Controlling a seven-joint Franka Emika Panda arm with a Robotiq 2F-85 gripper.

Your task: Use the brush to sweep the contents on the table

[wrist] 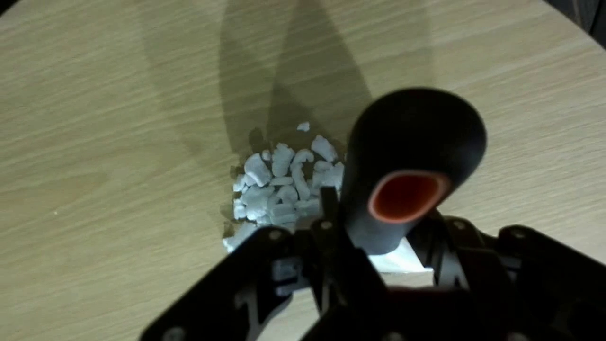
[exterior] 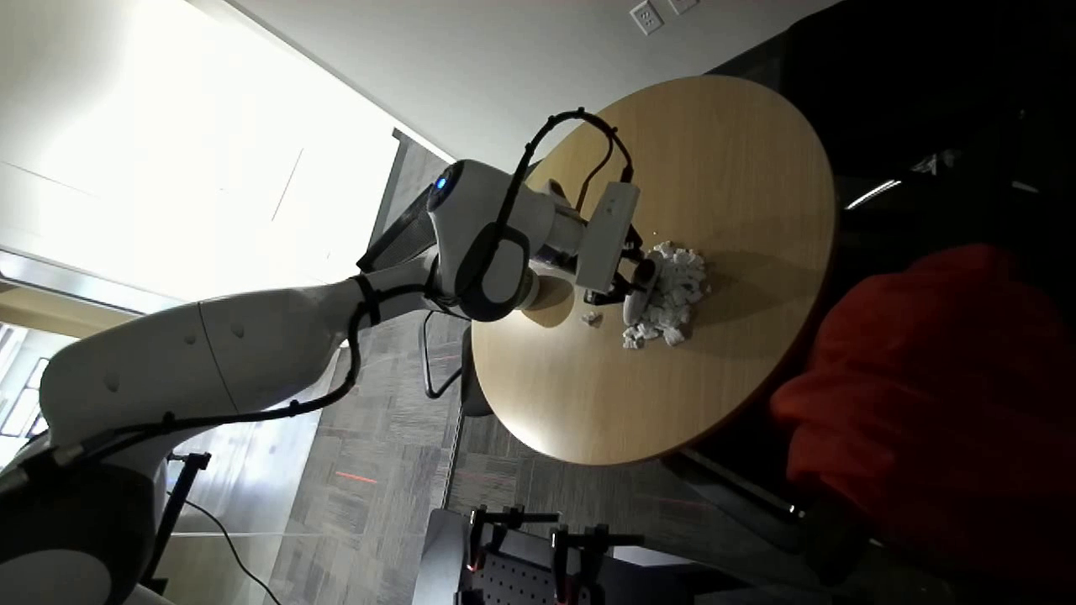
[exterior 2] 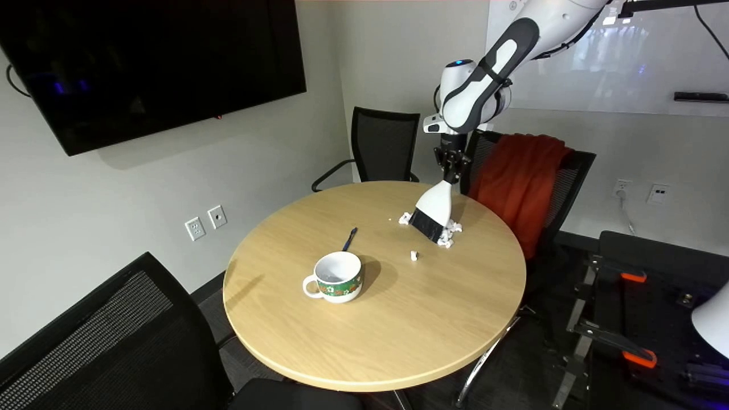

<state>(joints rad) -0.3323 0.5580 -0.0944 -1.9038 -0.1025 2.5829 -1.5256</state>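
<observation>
Pale grey walls (exterior 2: 256,159) enclose the room, a wide black screen (exterior 2: 159,62) filling the upper left of an exterior view and a whiteboard (exterior 2: 626,74) its upper right. Mesh-backed chairs (exterior 2: 385,142) stand around the table (exterior 2: 342,347), which is round with a smooth light tan top; a rust-red cloth (exterior 2: 521,182) drapes the chair right of centre. From the upper right of that frame the arm (exterior 2: 478,91) reaches in, its hand (exterior 2: 453,168) clasped on the dark handle of the brush (exterior 2: 436,200). The brush slants, its white body widening toward black bristles at the lower left, and these overlap the heap of white bits (exterior 2: 450,232); whether they touch the table I cannot tell. One bit (exterior 2: 414,255) lies apart, at the heap's lower left. Left of the table's middle, a white mug (exterior 2: 340,280) with a green flowered band stands upright, handle to the left, and a slim dark blue pen-like thing (exterior 2: 349,239) lies just above it in the frame. In the wrist view the bits sit near the middle, left of the brush's dark handle, whose hollow end shows red inside; black fingers (wrist: 330,251) flank it at the bottom of the frame.
</observation>
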